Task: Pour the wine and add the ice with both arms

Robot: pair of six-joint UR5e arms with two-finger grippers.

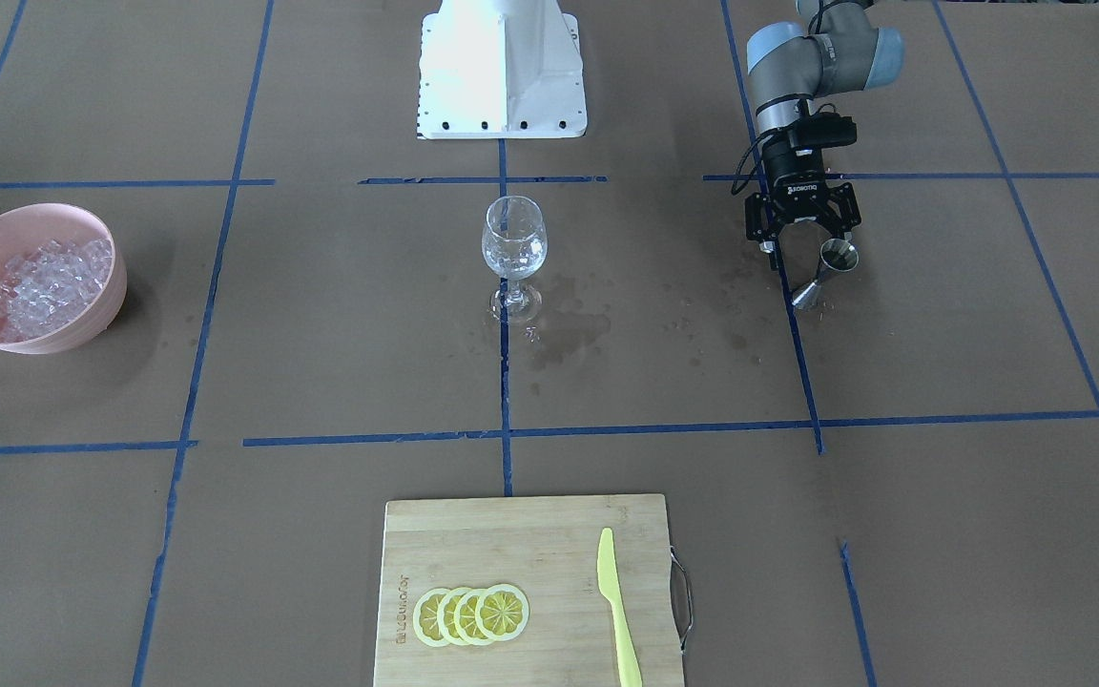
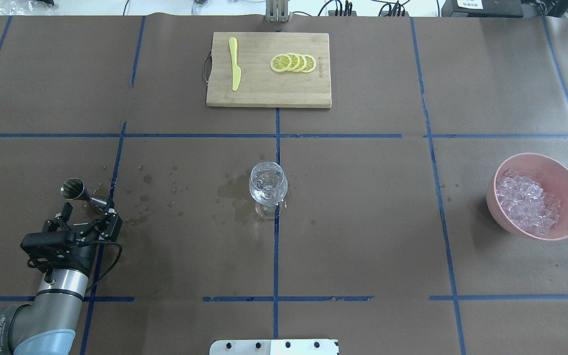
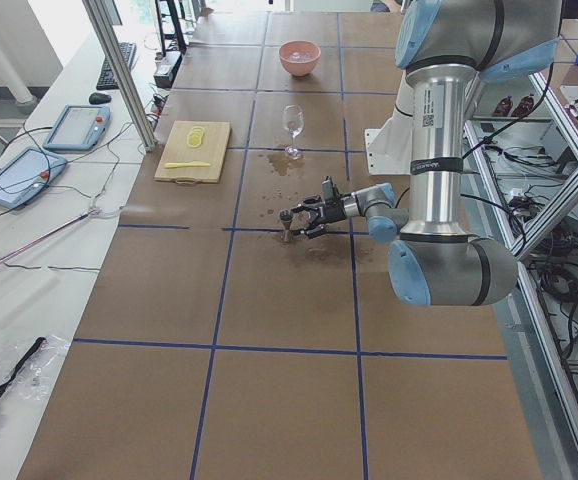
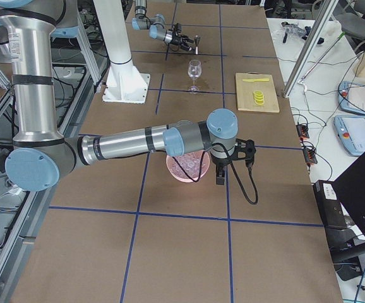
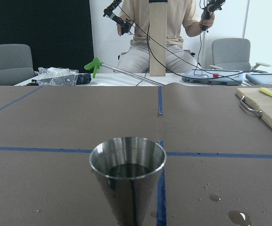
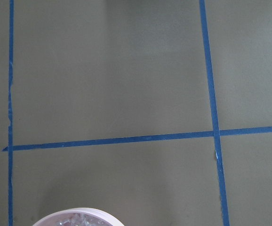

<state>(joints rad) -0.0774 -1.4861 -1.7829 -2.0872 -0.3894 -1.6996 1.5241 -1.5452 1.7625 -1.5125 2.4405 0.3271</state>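
A clear wine glass (image 1: 514, 243) stands upright mid-table, also in the overhead view (image 2: 267, 185). A steel jigger (image 1: 826, 272) stands on the table, dark liquid at its bottom in the left wrist view (image 5: 128, 169). My left gripper (image 1: 809, 239) is open just behind it, holding nothing; overhead it (image 2: 89, 209) sits just short of the jigger (image 2: 79, 191). The ice (image 2: 525, 202) fills a pink bowl (image 2: 567, 172). My right gripper (image 4: 222, 170) hangs beside that bowl (image 4: 182, 172); it is open. Its wrist view shows only the bowl's rim (image 6: 79, 214).
Wet spots (image 1: 569, 324) lie around the glass and between it and the jigger. A wooden cutting board (image 1: 511, 534) at the operators' side holds lemon slices (image 1: 471, 614) and a yellow knife (image 1: 618, 611). The white base block (image 1: 502, 67) stands at the robot's side.
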